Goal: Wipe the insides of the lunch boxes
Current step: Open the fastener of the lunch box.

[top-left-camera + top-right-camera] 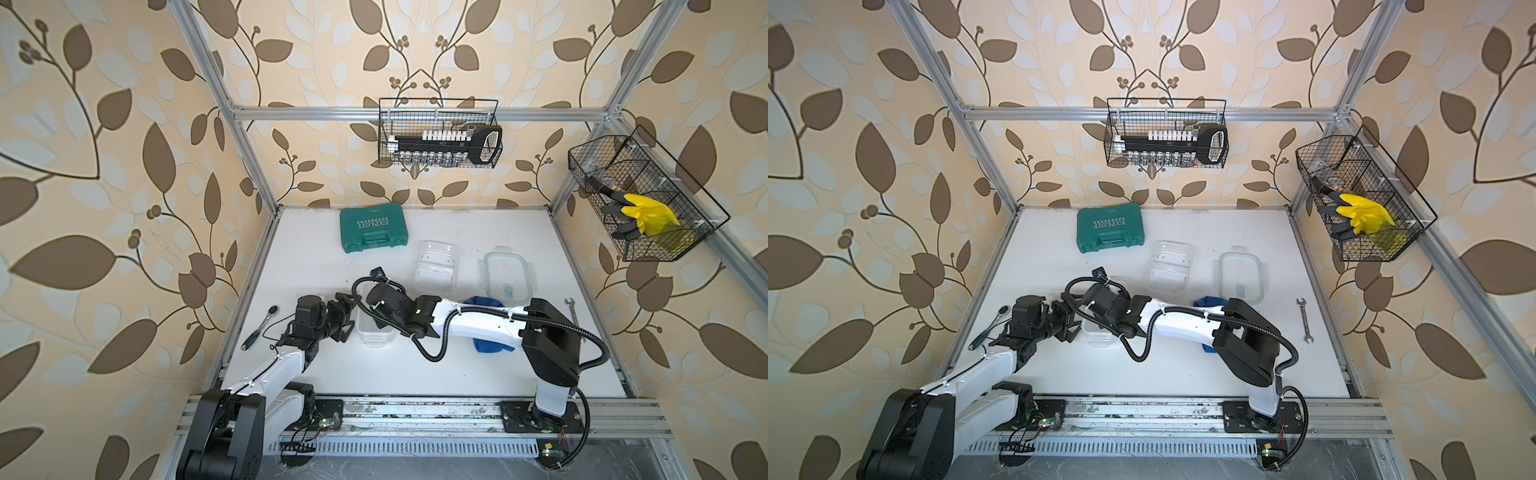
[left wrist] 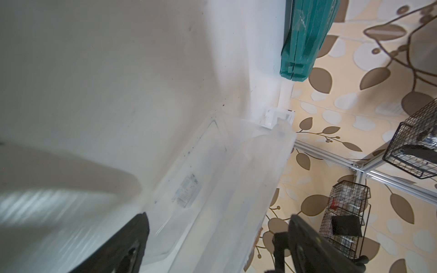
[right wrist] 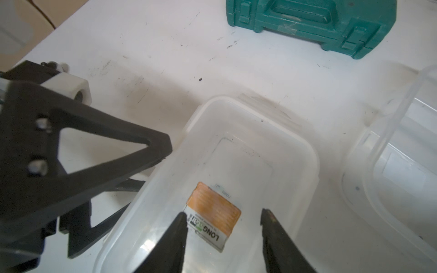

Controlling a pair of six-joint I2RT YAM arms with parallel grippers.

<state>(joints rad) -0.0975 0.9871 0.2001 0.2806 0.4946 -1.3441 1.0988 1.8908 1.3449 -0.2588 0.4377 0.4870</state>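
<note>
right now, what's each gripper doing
left gripper: jaws open, at the clear lunch box's side
right gripper: jaws open, empty, over that box's inside

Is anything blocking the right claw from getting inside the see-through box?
Nothing visible does. The lunch box has no lid on, and the right gripper is over its open inside. The left gripper is beside its outer wall, not across the opening.

The teal case (image 1: 372, 228) has "EXPLOIT" in white on its lid, with a row of white chevrons beside the word. It reads upside down in both top views (image 1: 1109, 227). An orange-and-white sticker (image 3: 212, 217) on the floor of the lunch box (image 3: 248, 151) shows "LONG" in black. The green letters after it are unclear. The left wrist view shows a sticker (image 2: 186, 191) too blurred to read.
</note>
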